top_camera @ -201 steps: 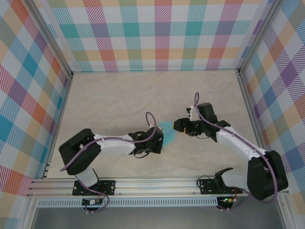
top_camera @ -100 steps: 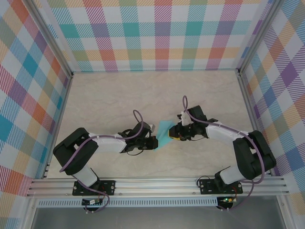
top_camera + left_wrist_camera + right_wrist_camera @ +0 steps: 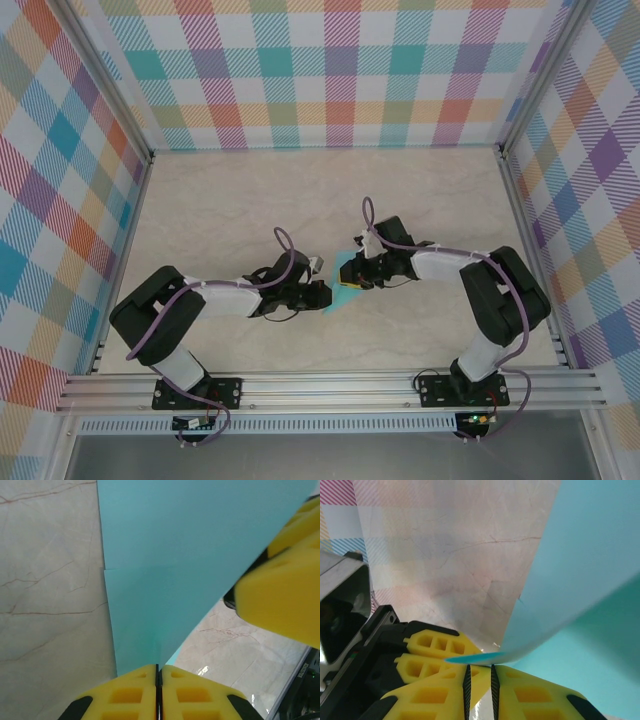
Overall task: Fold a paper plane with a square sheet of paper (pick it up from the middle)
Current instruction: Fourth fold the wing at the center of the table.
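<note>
The light cyan paper [image 3: 342, 296] hangs folded between both grippers just above the table's middle. My left gripper [image 3: 320, 294] is shut on its near tip [image 3: 158, 666], and the sheet [image 3: 190, 555] fans out ahead with a layered fold edge. My right gripper [image 3: 354, 277] meets it from the right, one yellow finger [image 3: 280, 595] beside the sheet. In the right wrist view the jaws [image 3: 480, 666] stand a narrow slit apart, with the paper's curled edge [image 3: 485, 657] lying across their tips and the sheet [image 3: 590, 555] rising to the right. The left gripper's fingers [image 3: 437, 644] sit just behind that edge.
The marble-patterned table [image 3: 240, 210] is enclosed by checked walls [image 3: 330, 70] at the back and both sides. An aluminium rail [image 3: 330, 385] with the arm bases runs along the near edge.
The right arm has swung left and come up against the paper, its jaws narrowing from wide to a slit. The left gripper shifted slightly, still holding the paper.
</note>
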Controlling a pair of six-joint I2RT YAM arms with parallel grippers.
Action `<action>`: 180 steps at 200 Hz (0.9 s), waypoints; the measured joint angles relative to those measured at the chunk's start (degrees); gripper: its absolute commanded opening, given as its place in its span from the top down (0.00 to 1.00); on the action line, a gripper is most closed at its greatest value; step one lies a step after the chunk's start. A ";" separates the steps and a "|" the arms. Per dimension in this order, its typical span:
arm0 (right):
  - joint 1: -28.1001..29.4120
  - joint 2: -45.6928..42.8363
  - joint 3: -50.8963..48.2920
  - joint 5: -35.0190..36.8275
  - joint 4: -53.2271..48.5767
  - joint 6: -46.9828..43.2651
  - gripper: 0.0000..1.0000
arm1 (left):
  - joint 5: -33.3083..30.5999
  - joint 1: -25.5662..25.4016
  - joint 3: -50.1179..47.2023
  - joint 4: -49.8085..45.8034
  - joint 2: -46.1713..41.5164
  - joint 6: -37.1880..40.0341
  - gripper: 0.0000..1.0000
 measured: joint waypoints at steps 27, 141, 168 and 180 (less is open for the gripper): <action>0.00 1.92 1.11 0.22 0.39 0.39 0.80 | 0.00 0.00 0.00 -0.11 0.00 0.26 0.82; 0.00 3.56 2.19 2.69 -0.04 1.31 0.79 | 0.81 0.00 0.02 -1.70 0.11 2.08 0.96; 0.00 2.32 1.75 3.48 -0.44 1.33 0.78 | 2.27 0.09 0.61 -1.51 1.73 2.25 0.97; 0.00 0.87 1.22 3.45 -0.44 1.49 0.78 | 3.41 0.22 0.90 -1.27 2.80 2.32 0.97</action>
